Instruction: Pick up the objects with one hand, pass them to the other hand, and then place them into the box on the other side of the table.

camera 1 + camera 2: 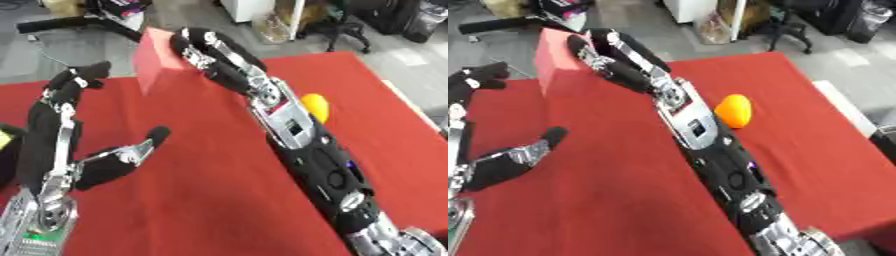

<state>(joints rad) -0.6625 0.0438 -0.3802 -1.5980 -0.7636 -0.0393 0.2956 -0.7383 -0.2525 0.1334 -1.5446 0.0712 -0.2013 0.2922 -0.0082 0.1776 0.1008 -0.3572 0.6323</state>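
Red block (557, 62), at eleven o'clock above the red tabletop (623, 190), is grasped by the right hand (610, 55), fingers curled round its top edge. Left hand (66, 125), at eight o'clock, moves with fingers released. Risk: the block may tilt and slip during handover, since only its edge is held.

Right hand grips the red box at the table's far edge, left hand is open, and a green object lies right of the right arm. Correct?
Not quite: the object beside the right arm is orange, as the right eye view shows. The right hand is at the red box; the left hand is open.
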